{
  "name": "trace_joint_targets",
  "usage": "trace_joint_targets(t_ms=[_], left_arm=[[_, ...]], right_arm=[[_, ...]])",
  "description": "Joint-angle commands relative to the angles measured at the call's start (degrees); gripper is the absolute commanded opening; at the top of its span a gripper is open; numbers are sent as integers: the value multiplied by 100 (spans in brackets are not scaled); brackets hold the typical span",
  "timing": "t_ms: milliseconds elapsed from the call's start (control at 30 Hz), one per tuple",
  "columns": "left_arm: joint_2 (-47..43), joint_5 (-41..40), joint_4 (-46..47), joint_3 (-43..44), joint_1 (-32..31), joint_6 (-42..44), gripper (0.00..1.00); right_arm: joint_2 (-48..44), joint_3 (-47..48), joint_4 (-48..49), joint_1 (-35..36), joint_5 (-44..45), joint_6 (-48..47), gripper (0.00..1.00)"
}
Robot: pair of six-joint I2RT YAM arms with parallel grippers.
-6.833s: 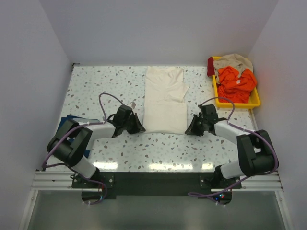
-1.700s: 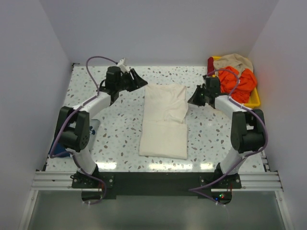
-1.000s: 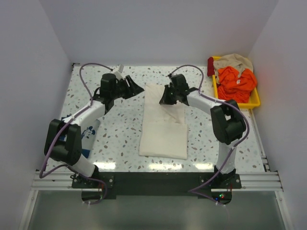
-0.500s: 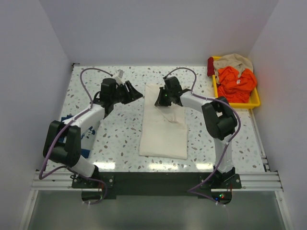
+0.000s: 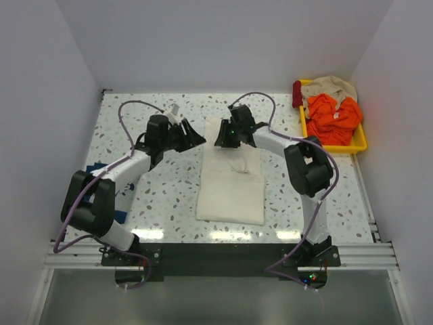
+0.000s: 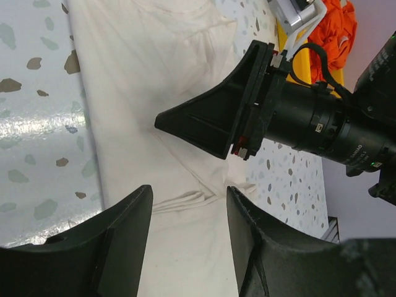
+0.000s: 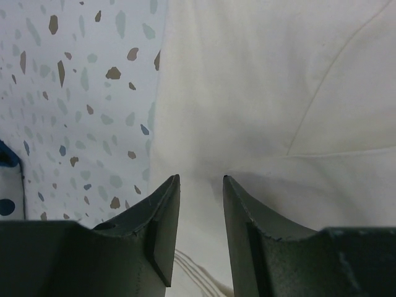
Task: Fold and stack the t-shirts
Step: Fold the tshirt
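- A cream t-shirt (image 5: 230, 193) lies folded into a long strip at the middle of the speckled tabletop (image 5: 169, 200), running from far to near.
- Both arms reach to the far end of this strip.
- The left hand (image 5: 200, 139) hovers at the strip's far left edge. In the left wrist view its fingers (image 6: 124, 235) stand well apart, and only cream cloth shows in the gap below them. It holds nothing.
- The right hand (image 5: 218, 140) is over the far left part of the shirt, just beside the left hand and pointing toward it. In the right wrist view its fingers (image 7: 164, 210) are parted only narrowly, above the shirt's left edge. No cloth is pinched between them.
- A fold line crosses the cream shirt near both hands.
- A navy t-shirt (image 5: 124, 204) lies at the near left of the tabletop, mostly hidden under the left arm.
- A yellow tray (image 5: 335, 147) sits at the far right and holds an orange cloth (image 5: 331, 115) and a beige cloth (image 5: 328, 87).
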Motion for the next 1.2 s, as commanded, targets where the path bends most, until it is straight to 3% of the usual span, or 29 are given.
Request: trace_joint_targets(t_ms=[0,200,367,667,1167], left_arm=[[-242,41,199,-96,-118,-127,56],[-75,15,312,-210,-496,-250,55],[161,32,611,-325,-760,-338,55],[1215,313,1261,290,-971,-628,52],[3008,823,1931,1836,-1059,-909,50]], right_arm=[[-665,229,-411,-5,306,-200,38],[-1929,-980,-492,-488,405,54,38],[-2653,-1958,-378,-735,246,-15,30],[-2487,-2776,228,-805,-500,-16,12],[-2240,-3488,668,-814,-554,45,9]])
